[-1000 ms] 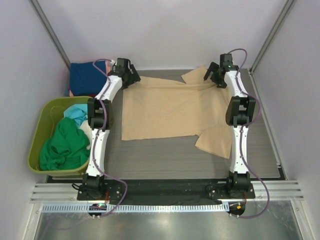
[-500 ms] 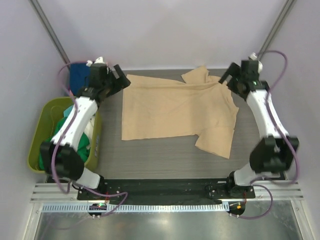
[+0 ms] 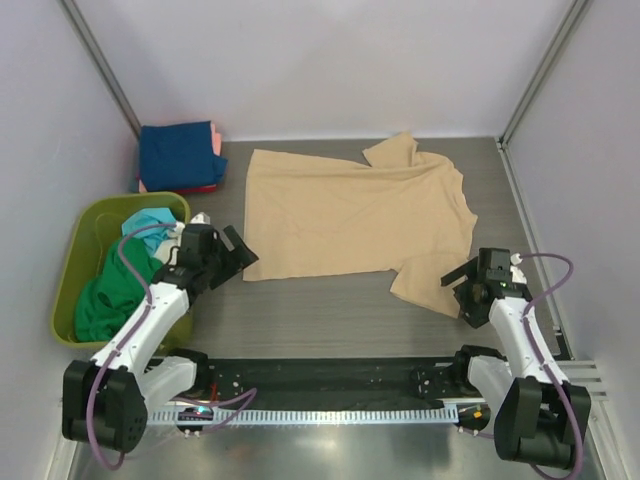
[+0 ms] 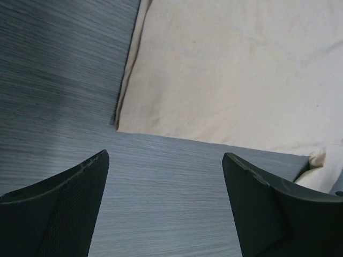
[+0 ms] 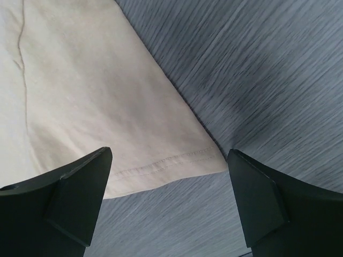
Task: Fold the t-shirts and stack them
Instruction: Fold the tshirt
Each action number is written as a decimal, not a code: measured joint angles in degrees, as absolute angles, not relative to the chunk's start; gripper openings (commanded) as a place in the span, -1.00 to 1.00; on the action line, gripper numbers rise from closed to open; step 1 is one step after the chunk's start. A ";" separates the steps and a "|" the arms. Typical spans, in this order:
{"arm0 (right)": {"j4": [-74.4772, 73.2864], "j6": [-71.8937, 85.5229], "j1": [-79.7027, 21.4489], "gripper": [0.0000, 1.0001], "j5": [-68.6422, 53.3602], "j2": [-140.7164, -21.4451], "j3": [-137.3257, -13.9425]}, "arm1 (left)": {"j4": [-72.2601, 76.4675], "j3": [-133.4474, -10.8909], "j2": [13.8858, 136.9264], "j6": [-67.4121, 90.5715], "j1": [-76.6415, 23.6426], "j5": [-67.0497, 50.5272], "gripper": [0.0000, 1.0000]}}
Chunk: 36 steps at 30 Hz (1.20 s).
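Observation:
A large tan t-shirt (image 3: 350,215) lies spread flat on the grey table, sleeves at the back and at the near right. My left gripper (image 3: 235,262) is open and empty just left of the shirt's near-left corner (image 4: 120,126). My right gripper (image 3: 462,285) is open and empty above the hem of the near sleeve (image 5: 161,166). Folded navy, pink and red tees (image 3: 178,155) are stacked at the back left. Green (image 3: 110,295) and teal (image 3: 150,225) tees lie in the bin.
An olive-green plastic bin (image 3: 75,250) stands at the left edge of the table. Metal frame posts rise at the back corners. White walls close in the sides. The arm bases sit on a black rail at the near edge.
Both arms have pulled back from the shirt's far corners to its near edge. The far side of the shirt now lies flat. Both grippers stay open.

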State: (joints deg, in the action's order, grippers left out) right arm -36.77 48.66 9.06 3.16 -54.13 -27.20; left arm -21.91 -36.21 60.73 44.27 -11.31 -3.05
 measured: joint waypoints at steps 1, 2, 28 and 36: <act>-36.51 49.56 9.06 0.89 3.07 -52.49 -26.33 | -21.87 -35.51 59.16 44.73 -11.25 -3.20 0.74; -36.49 50.15 9.06 0.88 3.07 -51.29 -25.58 | -21.85 -35.05 58.13 44.88 -11.27 -3.33 0.75; -37.98 50.72 9.06 -0.98 -1.02 -42.98 -22.98 | -19.55 -33.82 69.89 48.29 -18.09 5.76 0.45; -38.26 47.81 9.06 -0.97 -2.94 -44.58 -28.16 | -14.68 -36.51 78.70 50.68 -18.74 10.52 0.08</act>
State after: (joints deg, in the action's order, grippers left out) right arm -38.26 47.81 9.06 -2.94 -44.58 -28.16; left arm -14.68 -36.51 78.70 50.68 -18.74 10.52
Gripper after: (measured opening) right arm 0.045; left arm 0.605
